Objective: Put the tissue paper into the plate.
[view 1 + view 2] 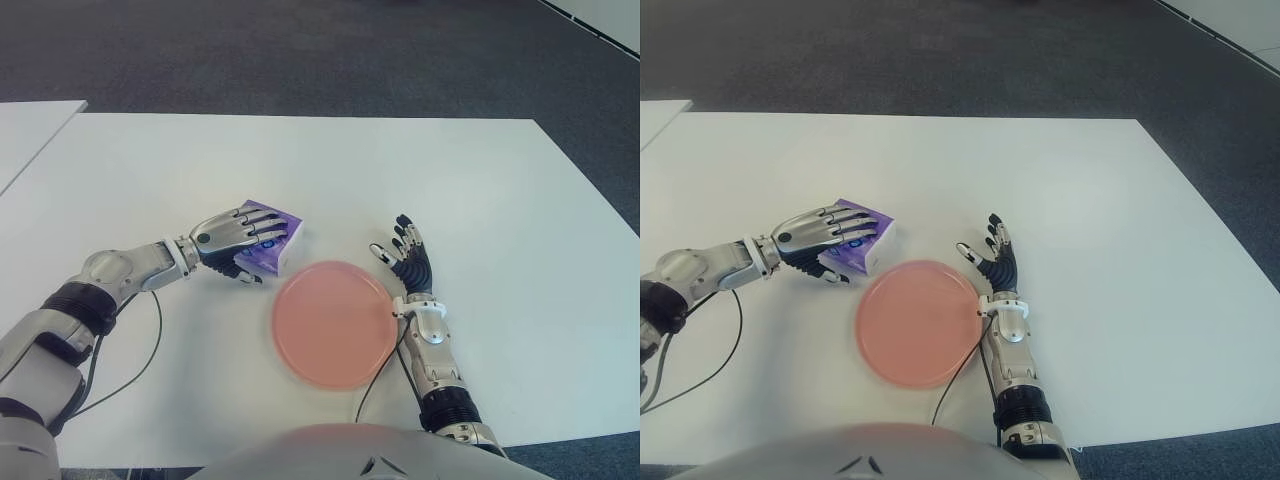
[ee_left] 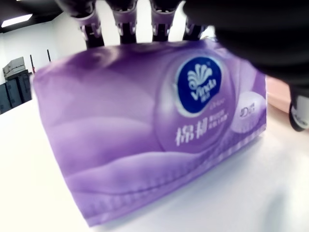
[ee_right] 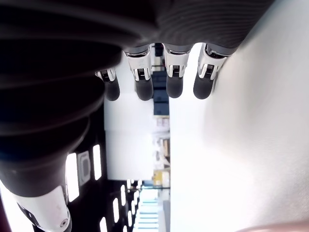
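The left hand's fingers (image 2: 126, 19) reach over the top of the purple tissue pack (image 2: 145, 130), their tips cut off by the upper edge of the left wrist view; a dark thumb shape blurs across the corner on the other side, but the hand is open, not clasping the pack. In the eye views the left hand (image 1: 232, 238) covers the pack's near-left part, and its far-right end (image 1: 280, 232) and a strip below the fingers show. Whether the pack's underside leaves the desk (image 1: 480, 190) cannot be made out in the eye views; the wrist view shows its lower seam lying along the white surface. That view alone shows the printed white lettering, which the eye views cannot resolve.

The pack lies just left of and beyond the pink plate (image 1: 335, 325), near its far-left rim but outside it.

The right hand (image 1: 405, 258) shows just right of the plate's far-right rim, its fingers (image 3: 175, 82) straight and spread, holding nothing. Its wrist view shows four dark fingertips pointing away and much black casing blocking the rest. A cable (image 1: 140, 370) trails on the desk beside the left forearm.
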Available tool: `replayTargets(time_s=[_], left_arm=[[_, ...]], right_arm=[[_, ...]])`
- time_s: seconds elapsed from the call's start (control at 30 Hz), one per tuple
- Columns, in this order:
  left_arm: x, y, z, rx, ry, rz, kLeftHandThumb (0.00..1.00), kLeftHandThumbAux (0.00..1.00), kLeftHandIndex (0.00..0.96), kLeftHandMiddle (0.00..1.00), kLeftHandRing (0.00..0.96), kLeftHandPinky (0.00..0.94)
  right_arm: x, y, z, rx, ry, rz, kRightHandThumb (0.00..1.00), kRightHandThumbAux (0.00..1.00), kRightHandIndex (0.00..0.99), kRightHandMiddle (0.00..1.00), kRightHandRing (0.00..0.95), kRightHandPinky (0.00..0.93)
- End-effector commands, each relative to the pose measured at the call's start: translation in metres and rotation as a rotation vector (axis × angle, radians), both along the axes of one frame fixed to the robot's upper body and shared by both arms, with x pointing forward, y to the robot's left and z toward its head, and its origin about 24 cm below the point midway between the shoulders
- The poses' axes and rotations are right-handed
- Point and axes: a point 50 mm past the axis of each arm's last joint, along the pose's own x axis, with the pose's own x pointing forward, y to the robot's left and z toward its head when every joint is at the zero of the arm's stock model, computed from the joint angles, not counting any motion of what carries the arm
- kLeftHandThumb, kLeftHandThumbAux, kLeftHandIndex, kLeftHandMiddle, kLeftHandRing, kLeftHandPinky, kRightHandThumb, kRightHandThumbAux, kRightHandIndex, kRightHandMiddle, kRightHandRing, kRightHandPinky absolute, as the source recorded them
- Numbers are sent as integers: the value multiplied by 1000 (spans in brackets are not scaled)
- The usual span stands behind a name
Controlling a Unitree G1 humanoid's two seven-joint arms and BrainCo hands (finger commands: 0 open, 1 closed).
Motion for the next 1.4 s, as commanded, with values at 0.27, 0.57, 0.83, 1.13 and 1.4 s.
replayTargets(time_s=[0.27, 0.57, 0.83, 1.13, 1.4], left_arm=[[3, 4, -3, 15, -13, 36, 142, 343, 0, 0, 0, 0], [0, 2, -30, 12, -5, 58, 139, 367, 0, 0, 0, 0], [-5, -3, -56, 25, -28, 65, 164, 409, 0, 0, 0, 0], [-11, -8, -70, 50, -124, 21, 189, 555, 0, 0, 0, 0], [-12, -12, -77, 101, -203, -32, 311, 666, 0, 28, 15, 25]], right_arm=[[-23, -2, -35, 5, 215, 4, 98, 727, 33, 16, 0, 0], [-24, -3, -35, 9, 204, 12, 73, 750, 37, 24, 0, 0], [-23, -4, -35, 10, 198, 16, 75, 751, 38, 26, 0, 0], [-23, -5, -35, 15, 200, 13, 78, 756, 38, 27, 0, 4], [-23, -5, -34, 11, 191, 24, 70, 754, 39, 26, 0, 6]])
